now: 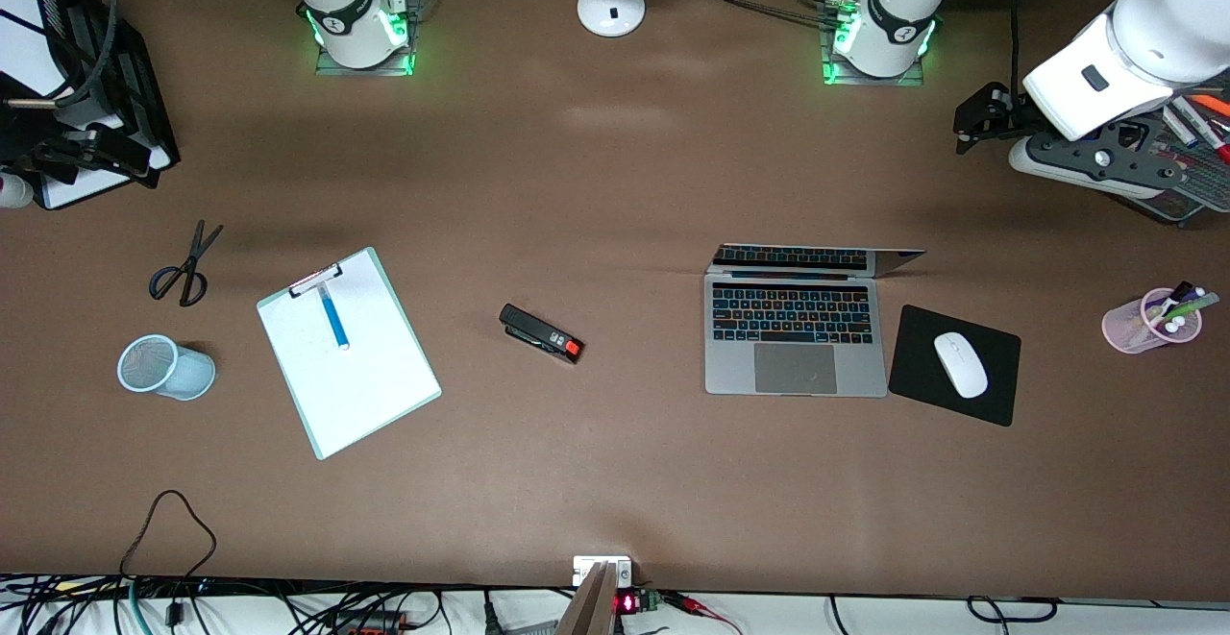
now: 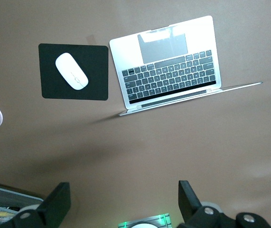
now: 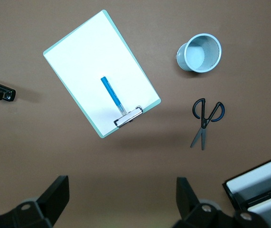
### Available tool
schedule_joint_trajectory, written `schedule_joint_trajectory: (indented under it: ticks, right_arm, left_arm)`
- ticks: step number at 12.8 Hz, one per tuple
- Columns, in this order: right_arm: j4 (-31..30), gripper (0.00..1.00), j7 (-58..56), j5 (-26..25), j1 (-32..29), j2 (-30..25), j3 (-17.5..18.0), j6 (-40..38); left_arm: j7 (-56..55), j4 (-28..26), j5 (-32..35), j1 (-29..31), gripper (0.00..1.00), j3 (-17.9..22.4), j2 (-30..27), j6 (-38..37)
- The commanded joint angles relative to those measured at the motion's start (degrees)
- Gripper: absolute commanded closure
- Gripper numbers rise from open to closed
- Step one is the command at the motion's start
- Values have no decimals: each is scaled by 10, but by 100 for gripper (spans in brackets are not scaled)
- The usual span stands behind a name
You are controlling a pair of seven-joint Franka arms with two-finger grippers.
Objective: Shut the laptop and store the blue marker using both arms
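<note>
- Step in hand: looks like the very start. Nothing gripped, laptop lid not yet shut, marker not yet stored.
- Laptop point(image 1: 796, 332) sits open toward the left arm's end of the table, about midway between the robots' edge and the camera's edge; lid raised, keys lit. Mouse pad point(image 1: 955, 365) with a white mouse point(image 1: 960, 364) lies just beside it.
- Blue marker point(image 1: 333, 317) lies on the white clipboard point(image 1: 348, 351) toward the right arm's end, its tip near the clip.
- Blue mesh cup point(image 1: 165, 367) stands upright near the clipboard, closer to that end's edge; likely the store spot, though the pink cup point(image 1: 1151, 319) at the opposite end already holds markers.
- Left gripper point(image 2: 122, 204) hangs high by the table's left-arm end near the robots' edge, fingers spread wide, holding nothing.
- Right gripper point(image 3: 121, 199) is up over the table's right-arm end near the robots' edge, fingers wide apart, also free.
- Next: left arm likely reaches the lid's top edge and pushes it down; right arm drops onto the marker, fingers across its barrel.
- Scissors point(image 1: 185, 267) and stapler point(image 1: 541, 334) lie clear of both paths.
</note>
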Motion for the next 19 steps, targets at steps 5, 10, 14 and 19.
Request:
schedule_joint_trajectory:
  ticks: [5,10,14,19]
  right_arm:
    - [2,0,-3,-4,0,3,1,0]
    - [3,0,-15,-5,5,49,1,44]
    - [3,0,-14,-7,24,102,1,92]
    - [10,0,-22,-6,35,185,1,170]
  left_arm:
    - [12,-2,-3,3,0,-1,-3,12]
    - [2,-13,-4,-5,0,-2,-4,6]
    - [-74,-52,-5,-1,0,-58,-4,8]
    - [-106,-129,-3,-5,0,-97,25,99]
